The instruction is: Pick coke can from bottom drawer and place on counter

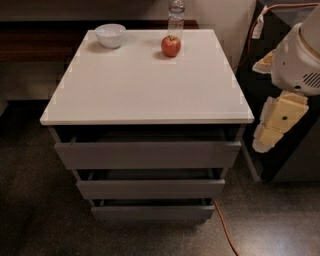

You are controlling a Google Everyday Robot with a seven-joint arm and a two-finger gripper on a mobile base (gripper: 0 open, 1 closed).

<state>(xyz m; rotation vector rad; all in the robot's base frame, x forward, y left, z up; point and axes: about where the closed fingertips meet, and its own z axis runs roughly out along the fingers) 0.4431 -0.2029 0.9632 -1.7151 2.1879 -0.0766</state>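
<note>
Your hand [277, 122] hangs off the counter's [145, 85] right edge, higher than its top; you cannot tell whether it is spread or closed. You have a glossy white counter over a dark speckled floor [35, 200], with an orange cable [226, 230] running below its right front corner. At the counter's far edge sit a white bowl [110, 35], a red apple [171, 46] and a water bottle [176, 15], label unreadable. Under the counter, the bottom drawer [150, 212] stands slightly ajar; its dark inside hides the coke can from you
</note>
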